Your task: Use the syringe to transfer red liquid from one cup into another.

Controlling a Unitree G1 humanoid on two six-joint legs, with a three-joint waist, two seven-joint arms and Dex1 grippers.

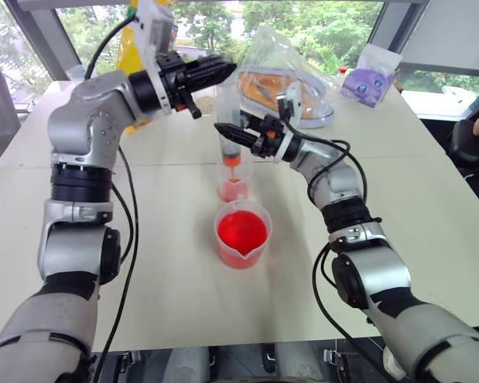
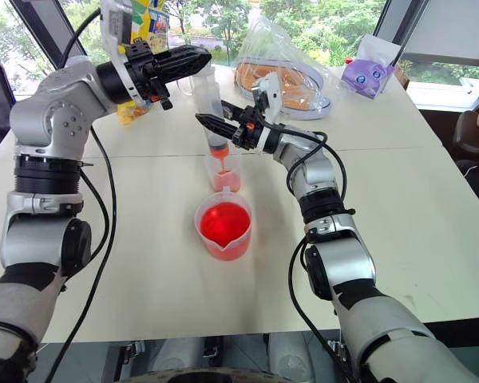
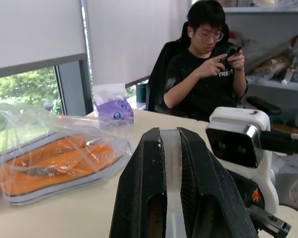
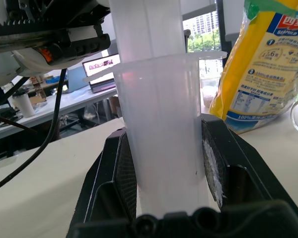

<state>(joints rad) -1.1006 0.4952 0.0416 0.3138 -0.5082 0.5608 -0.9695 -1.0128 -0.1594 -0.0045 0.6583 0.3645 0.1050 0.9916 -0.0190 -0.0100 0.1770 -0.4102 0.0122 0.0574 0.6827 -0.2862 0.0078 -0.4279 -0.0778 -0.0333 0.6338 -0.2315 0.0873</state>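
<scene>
Above the small narrow clear plastic cup (image 1: pixel 233 185), in the left eye view, the large clear plastic syringe (image 1: pixel 230 128) stands upright with its short orange-red tip just over the cup's mouth. The right gripper (image 1: pixel 223 128) is clamped on the barrel from the side, and the left gripper (image 1: pixel 227 70) is closed on the white plunger handle at the syringe's top. The cup directly below the tip already has pinkish-red liquid (image 1: pixel 232 191) at its base, and just nearer the robot than the syringe sits the wide translucent plastic beaker (image 1: pixel 242 234), with plenty of bright red in it.

From the right eye view the same line-up reads clearly: tip, small cup and beaker in a row, nothing spilled on the pale table (image 2: pixel 399 199) around them.

Looking along the left gripper in its wrist view, the two black fingers (image 3: pixel 198 178) are pressed together on a narrow white strip, which I take for the plunger handle. Beyond it lie a clear bag of orange goods (image 3: pixel 54 158) and a seated person (image 3: pixel 206 64).

Close up in the right wrist view, the black fingers (image 4: pixel 221 163) squeeze the translucent barrel between them, flange above; a yellow packet (image 4: pixel 265 64) stands behind.

By my reckoning the draw from the beaker is done and the syringe is placed for delivery. What remains is pressing the plunger down to empty it, and perhaps further rounds, given how much red is left.
</scene>
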